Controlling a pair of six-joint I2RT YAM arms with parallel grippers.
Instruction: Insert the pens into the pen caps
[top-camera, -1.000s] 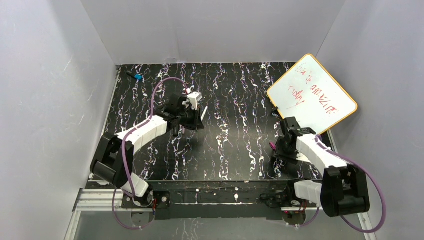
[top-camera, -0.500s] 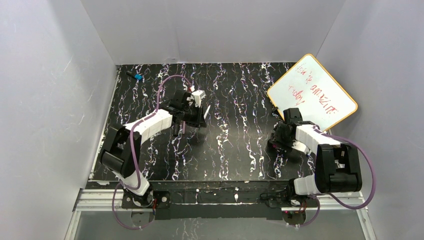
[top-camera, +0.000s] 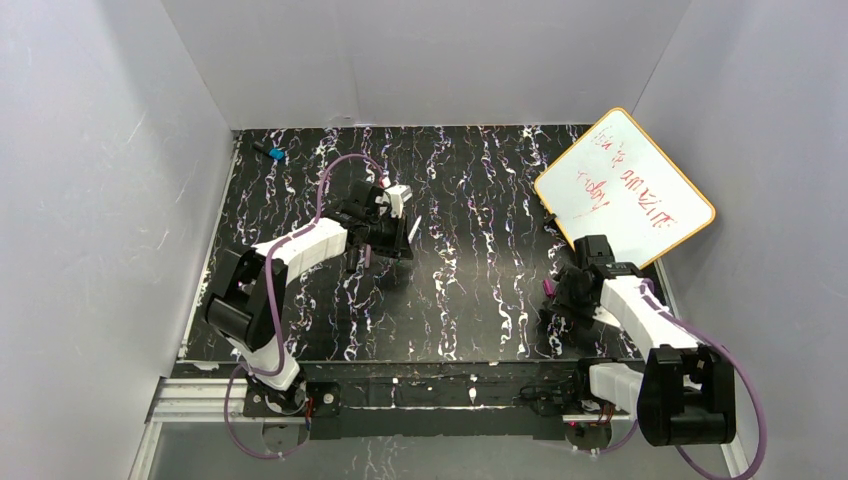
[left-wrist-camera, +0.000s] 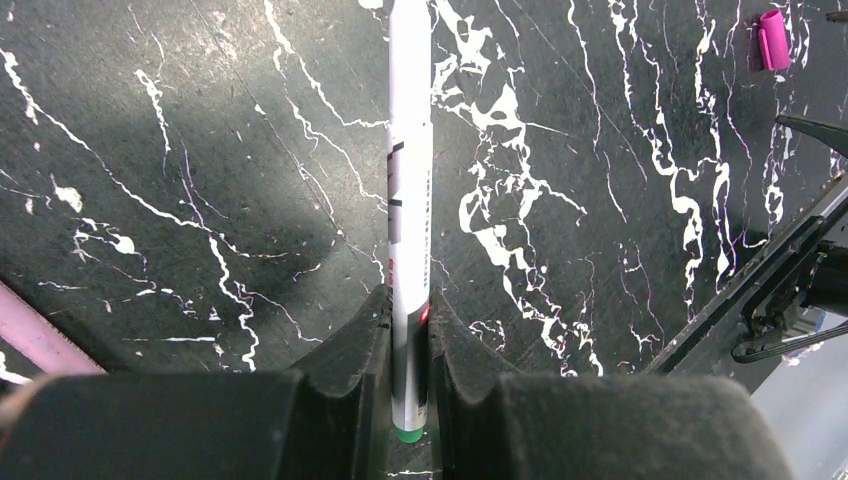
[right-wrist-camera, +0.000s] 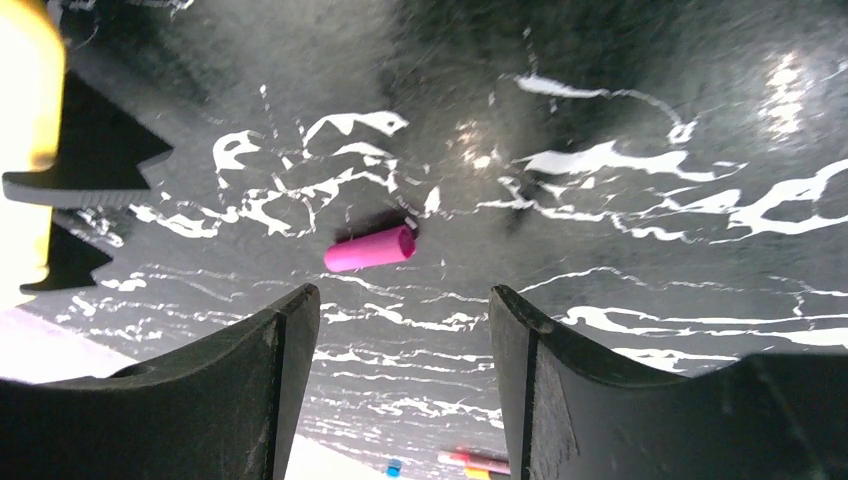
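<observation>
The whiteboard (top-camera: 625, 187) with the orange frame carries three short lines of red handwriting. They run slantwise and turned away from the top camera, and no word can be made out with certainty. The white-grey pen (left-wrist-camera: 410, 200) bears a black block mark and a line of fine dark print along its barrel, with a small red mark lower down. All of it is too small to read. No other writing, number or brand is legible.
</observation>
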